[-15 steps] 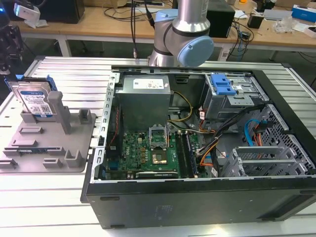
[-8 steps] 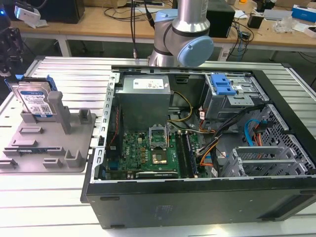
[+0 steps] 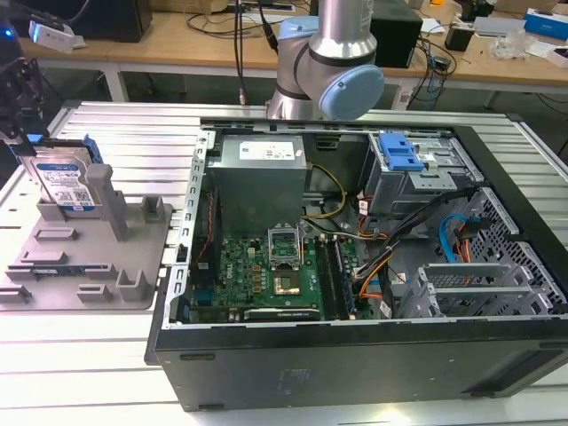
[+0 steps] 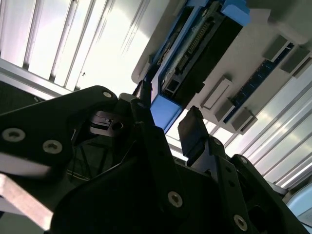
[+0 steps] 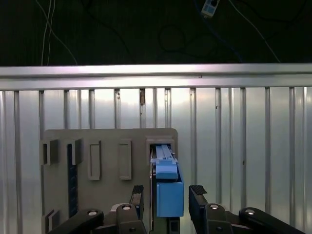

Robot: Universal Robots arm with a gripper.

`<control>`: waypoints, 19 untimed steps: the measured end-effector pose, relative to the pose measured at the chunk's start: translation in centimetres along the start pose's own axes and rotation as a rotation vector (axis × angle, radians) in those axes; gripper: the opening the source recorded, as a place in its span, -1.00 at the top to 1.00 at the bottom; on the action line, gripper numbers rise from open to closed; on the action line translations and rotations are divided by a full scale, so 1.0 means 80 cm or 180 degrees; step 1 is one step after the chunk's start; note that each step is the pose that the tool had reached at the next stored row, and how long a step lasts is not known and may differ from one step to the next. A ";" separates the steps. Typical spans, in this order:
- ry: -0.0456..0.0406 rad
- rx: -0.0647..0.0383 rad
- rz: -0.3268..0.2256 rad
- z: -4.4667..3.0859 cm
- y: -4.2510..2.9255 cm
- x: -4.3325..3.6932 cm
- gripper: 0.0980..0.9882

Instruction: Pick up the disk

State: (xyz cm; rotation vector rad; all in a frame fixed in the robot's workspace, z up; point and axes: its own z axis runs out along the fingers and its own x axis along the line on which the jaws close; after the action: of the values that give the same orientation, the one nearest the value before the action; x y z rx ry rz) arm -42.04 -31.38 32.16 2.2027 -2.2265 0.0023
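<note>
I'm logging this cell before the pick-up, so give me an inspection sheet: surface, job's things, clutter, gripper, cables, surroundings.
Surface: slatted metal table.
Job's things: disk stands on edge in the grey holder.
Clutter: open computer case beside the holder.
Gripper: gripper open, fingers on either side of the disk's blue edge, with small gaps visible.
Cables: wires inside the case.
Surroundings: workbenches behind the table.

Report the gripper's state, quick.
Gripper: open, one finger on each side of the disk, not clamped on it.
</note>
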 end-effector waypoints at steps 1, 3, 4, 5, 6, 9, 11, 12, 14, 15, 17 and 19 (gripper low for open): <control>0.0000 0.0000 -0.0003 0.0010 0.0001 0.000 0.10; 0.0000 0.0000 -0.0013 0.0036 0.0002 0.000 0.10; 0.0000 0.0000 -0.0018 0.0049 0.0003 0.000 0.10; 0.0000 0.0000 -0.0022 0.0058 0.0003 0.000 0.10; 0.0000 0.0000 -0.0025 0.0065 0.0003 0.000 0.10; 0.0000 0.0000 -0.0034 0.0091 0.0004 0.000 0.10; 0.0000 0.0000 -0.0038 0.0102 0.0004 0.000 0.10; 0.0000 0.0000 -0.0039 0.0108 0.0004 0.000 0.10; 0.0000 0.0000 -0.0040 0.0117 0.0004 -0.001 0.10; 0.0000 0.0000 -0.0040 0.0123 0.0004 -0.001 0.10; 0.0000 0.0000 -0.0040 0.0140 0.0003 -0.001 0.10; 0.0000 0.0000 -0.0040 0.0155 0.0003 -0.001 0.10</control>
State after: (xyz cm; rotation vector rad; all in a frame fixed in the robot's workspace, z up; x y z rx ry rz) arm -42.08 -31.27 30.92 2.2166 -2.2126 0.0024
